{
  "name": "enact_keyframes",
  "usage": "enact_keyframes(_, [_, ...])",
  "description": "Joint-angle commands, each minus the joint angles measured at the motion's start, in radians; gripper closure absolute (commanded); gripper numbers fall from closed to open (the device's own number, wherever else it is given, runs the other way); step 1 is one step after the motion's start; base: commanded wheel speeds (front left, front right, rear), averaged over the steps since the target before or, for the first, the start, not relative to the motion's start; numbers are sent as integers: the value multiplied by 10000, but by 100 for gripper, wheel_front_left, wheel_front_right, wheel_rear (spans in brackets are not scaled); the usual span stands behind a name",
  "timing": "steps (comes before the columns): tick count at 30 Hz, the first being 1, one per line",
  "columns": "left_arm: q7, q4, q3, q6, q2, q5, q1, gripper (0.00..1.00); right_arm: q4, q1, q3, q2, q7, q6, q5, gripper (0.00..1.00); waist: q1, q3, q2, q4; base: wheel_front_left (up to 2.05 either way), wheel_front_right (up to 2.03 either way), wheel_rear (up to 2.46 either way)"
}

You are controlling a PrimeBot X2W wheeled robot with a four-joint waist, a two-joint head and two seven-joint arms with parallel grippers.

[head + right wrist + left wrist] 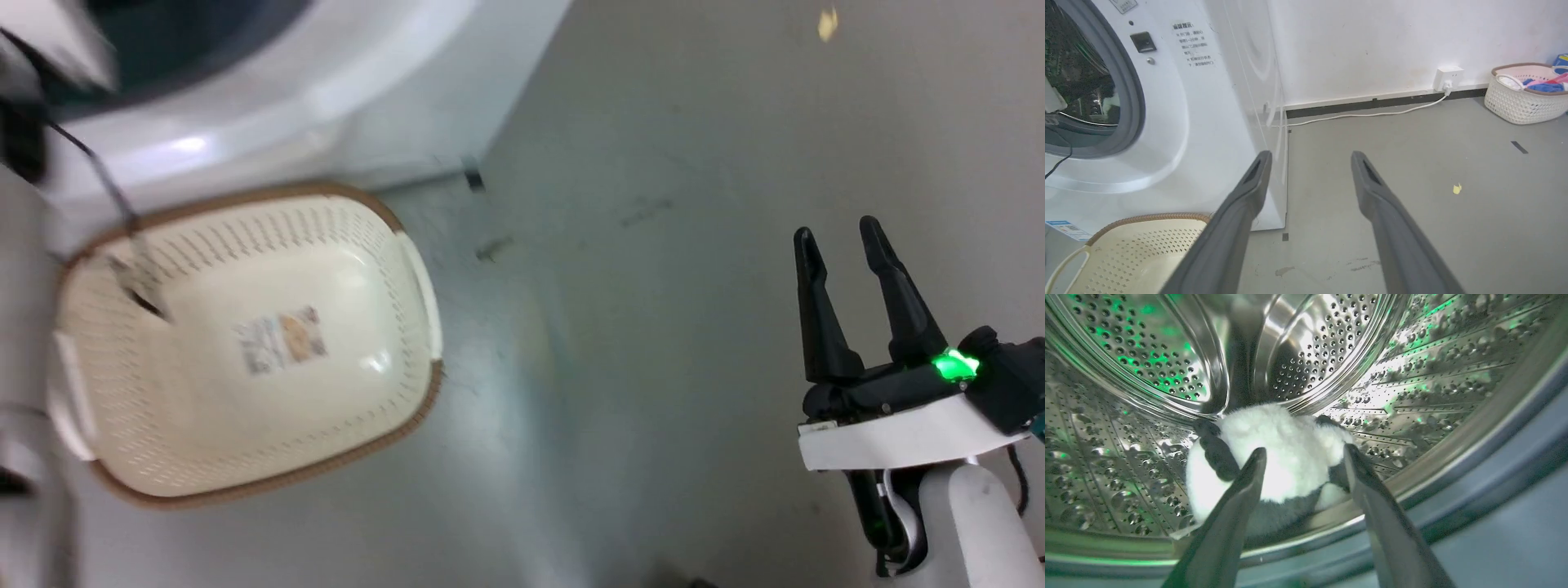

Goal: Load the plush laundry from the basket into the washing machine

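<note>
Steel drum (1412,375) wraps around my left hand (1304,453), whose two fingers are spread wide with the plush laundry (1282,457) lying just beyond them on the drum's lower wall, close inside the front lip; I cannot tell whether the fingertips touch the fur, but the toy looks to rest on its own weight, so I judge the drop as good as made; the basket (245,196) stands on the floor right at the foot of the washing machine (286,98), presumably to keep the carry short, and I see in it a label sticker (282,339) and no laundry; my right hand (837,230) hangs over bare floor well off to the side, fingers apart and holding nothing, likely parked clear of the door opening; by my count: one plush toy, one basket at the machine, a second basket (1519,102) with coloured items far off by the wall, two hands.
</note>
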Motion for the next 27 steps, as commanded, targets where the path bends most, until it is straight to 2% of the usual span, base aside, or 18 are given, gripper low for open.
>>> enact_keyframes(1, [-401,69,-97,-59,-224,-77,529,0,27,-52,-99,-10,-42,-9,-199,0,0,-1008,0,682,0,0,0])
enact_keyframes(7, [-1433,-254,22,-291,-1147,-798,2648,0,309,469,-301,-10,-42,-9,-937,0,0,-2797,0,1629,0,0,0])
enact_keyframes(12, [-1548,-1952,268,-358,-1749,-1218,5057,0,643,1073,-395,-10,-42,-9,-1340,0,0,-4086,0,2367,0,0,0])
enact_keyframes(19, [-1554,-4983,351,239,-2506,-927,9053,0,911,1911,-277,-10,-42,-9,-1839,0,0,-5278,0,3122,0,0,0])
enact_keyframes(27, [-1555,-6931,421,911,-3323,-806,12039,0,1108,2779,24,-10,-42,-9,-2068,0,0,-5883,0,3593,0,0,0])
